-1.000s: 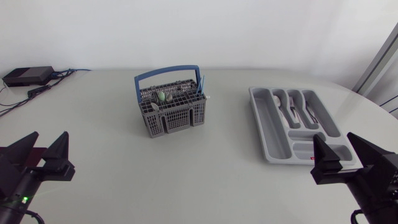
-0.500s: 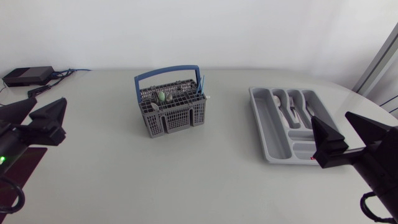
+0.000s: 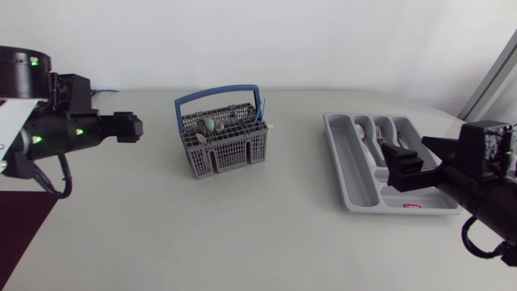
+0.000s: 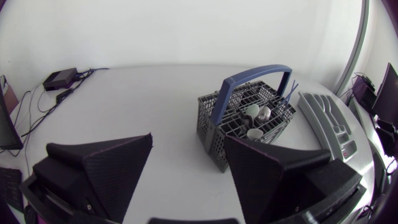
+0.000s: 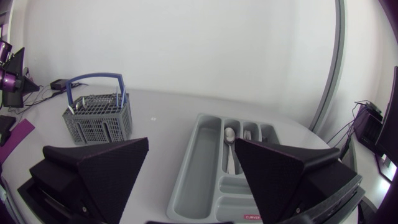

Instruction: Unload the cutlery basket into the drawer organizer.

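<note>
The grey cutlery basket (image 3: 222,144) with a blue handle stands upright at the table's middle. Spoons and other pieces (image 3: 209,126) stick out of it. The grey drawer organizer (image 3: 349,158) lies to its right, with a spoon and forks (image 3: 380,141) in its narrow compartments. My left gripper (image 3: 129,127) hovers left of the basket, pointing at it, open and empty. The left wrist view has the basket (image 4: 249,121) ahead of the open gripper (image 4: 186,177). My right gripper (image 3: 416,166) hangs open over the organizer's near end. The organizer (image 5: 196,165) lies ahead of and below this gripper (image 5: 193,183).
A black box with cables (image 3: 36,99) sits at the table's back left corner. In the right wrist view the basket (image 5: 98,115) stands off to the left of the organizer. Bare tabletop (image 3: 275,218) stretches between basket and organizer and along the front.
Both arms have risen from the front corners and swung inward. The left gripper now faces the basket from the left. The right gripper has come over the organizer's near end.
</note>
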Controlling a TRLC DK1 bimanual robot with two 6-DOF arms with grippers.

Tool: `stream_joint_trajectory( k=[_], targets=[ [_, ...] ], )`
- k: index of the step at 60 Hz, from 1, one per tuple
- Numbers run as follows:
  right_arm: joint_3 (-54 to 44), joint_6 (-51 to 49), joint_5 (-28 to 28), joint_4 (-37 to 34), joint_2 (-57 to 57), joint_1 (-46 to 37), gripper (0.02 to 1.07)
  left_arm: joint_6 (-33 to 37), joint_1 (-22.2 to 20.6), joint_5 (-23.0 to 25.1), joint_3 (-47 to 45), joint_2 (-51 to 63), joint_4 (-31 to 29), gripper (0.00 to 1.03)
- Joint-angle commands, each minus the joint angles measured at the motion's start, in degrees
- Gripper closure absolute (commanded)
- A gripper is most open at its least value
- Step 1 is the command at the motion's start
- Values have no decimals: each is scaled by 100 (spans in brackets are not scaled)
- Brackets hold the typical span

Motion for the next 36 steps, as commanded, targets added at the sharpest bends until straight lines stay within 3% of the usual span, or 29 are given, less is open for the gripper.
stream_joint_trajectory(
  k=[1,5,16,24,36],
  targets=[
    [300,-39,11,-235,454,51,7,-192,-84,-68,487,459,-88,12],
    [423,-118,-15,-358,700,68,7,-69,-216,-402,979,1013,-291,12],
    [590,-523,-6,-578,1113,253,7,1039,-629,-656,1920,2103,-844,11],
    [669,-1024,-68,-613,1254,253,7,1056,-717,-639,2280,2639,-765,15],
    [757,-1287,-94,-798,1280,297,7,977,-963,-753,2350,3096,-44,25]
  ],
)
